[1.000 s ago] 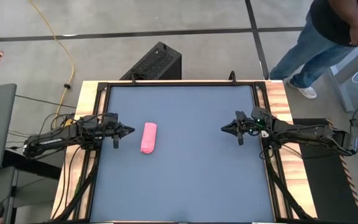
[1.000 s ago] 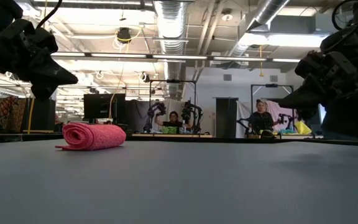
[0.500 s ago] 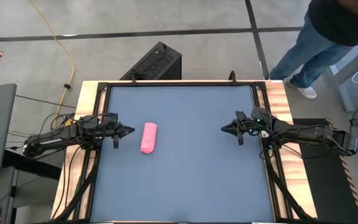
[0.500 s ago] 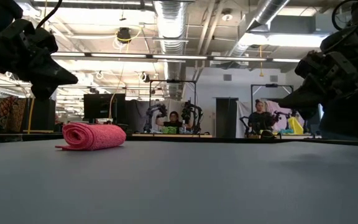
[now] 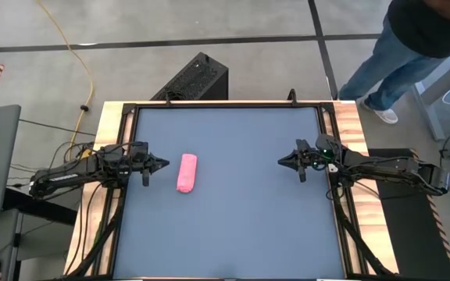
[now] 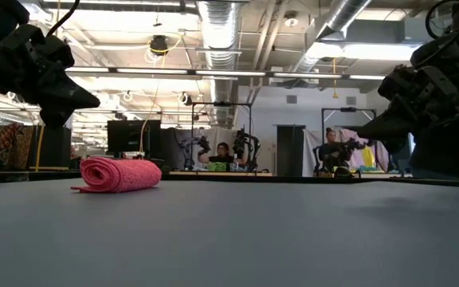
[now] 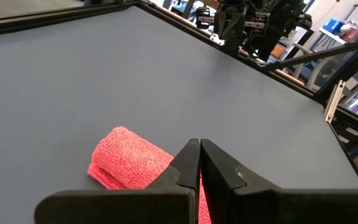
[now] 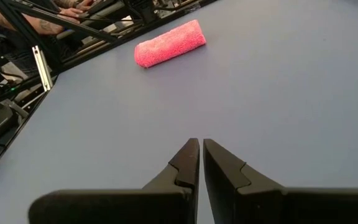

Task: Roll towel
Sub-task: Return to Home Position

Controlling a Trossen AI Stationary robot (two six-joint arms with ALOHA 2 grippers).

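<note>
Towel (image 5: 187,172) is seen rolled into a snug pink cylinder. It lies on the desk (image 5: 241,211) just ahead of the tips of the left fingers (image 5: 163,165), near them but not touched. The left fingers are pressed shut with only a hairline slit between them, and nothing is gripped. The right fingers (image 5: 282,161) are slightly open and empty, and are pointed towards the roll from well apart. In the low view both are shown raised above the desk.

The rolling is judged done, with only the retreat to rest left. For the left arm, a pull straight back along the line of its fingers is called for, away from the roll. Height should be held or gained, so that nothing is swept sideways over the cloth. A loose edge appears at the foot of the roll on the side nearer the left fingers. If it were snagged, the roll could be opened. The fingers are best left shut throughout.
</note>
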